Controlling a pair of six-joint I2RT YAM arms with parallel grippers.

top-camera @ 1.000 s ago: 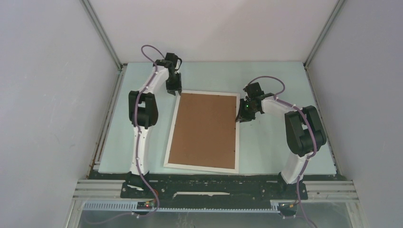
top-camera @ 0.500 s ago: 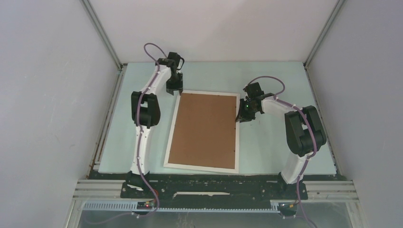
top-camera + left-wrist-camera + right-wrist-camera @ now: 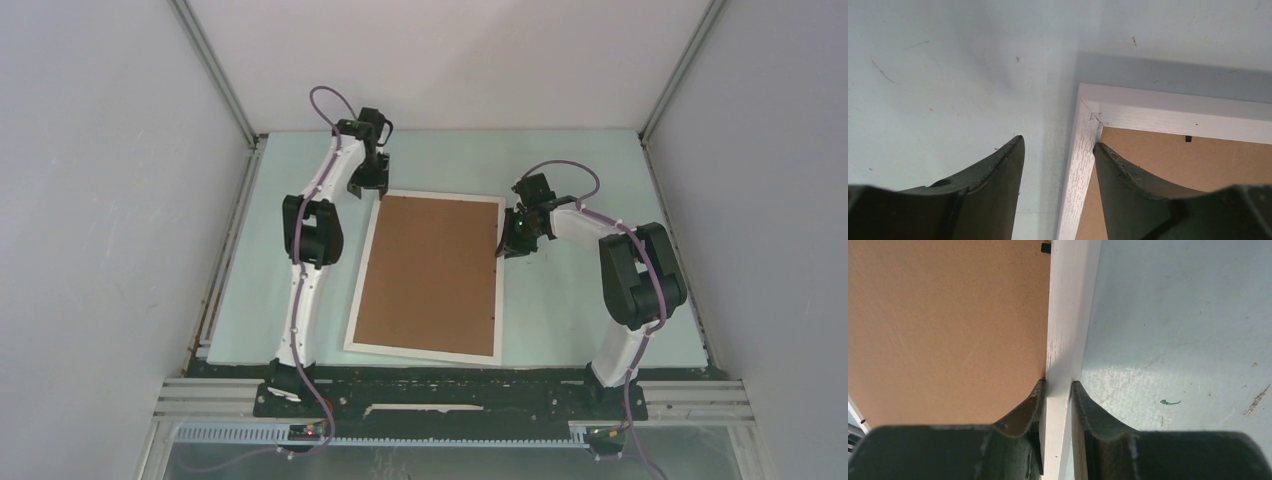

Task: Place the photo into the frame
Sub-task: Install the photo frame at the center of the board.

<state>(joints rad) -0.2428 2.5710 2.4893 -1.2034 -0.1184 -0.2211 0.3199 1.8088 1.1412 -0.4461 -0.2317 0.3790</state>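
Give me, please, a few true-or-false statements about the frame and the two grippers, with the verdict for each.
1. The right gripper grips the right rail of the frame. True.
2. The left gripper is clamped on the frame. False: its jaws stand open, with the rail by the far-left corner between them.
3. The photo faces up in the frame. False: only the brown board shows; no photo is visible.
4. The frame lies flat on the table. True.
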